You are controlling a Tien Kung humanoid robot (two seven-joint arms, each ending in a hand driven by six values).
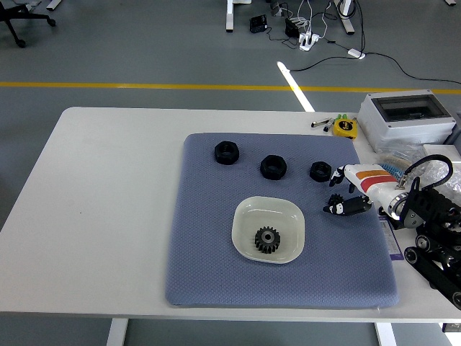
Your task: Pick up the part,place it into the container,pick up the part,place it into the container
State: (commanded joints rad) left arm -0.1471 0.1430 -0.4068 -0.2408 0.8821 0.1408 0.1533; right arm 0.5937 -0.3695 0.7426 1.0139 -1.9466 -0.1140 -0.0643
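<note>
A shallow white container (268,229) sits on the blue-grey mat (209,238), and a black gear (268,239) lies inside it. Three black ring-shaped parts lie in a row on the mat's far side: one at the left (226,152), one in the middle (273,166), one at the right (320,171). My right hand (344,193), white with black fingers, hovers over the mat's right edge, right of the container and just past the rightmost part. Its fingers are relaxed and hold nothing. My left arm does not show.
A grey electrical box (407,119) stands at the table's far right. A yellow tape measure (345,127) and small tools lie beside it. Clear plastic bags (441,173) sit by my right arm. The white table (108,187) extends left of the mat.
</note>
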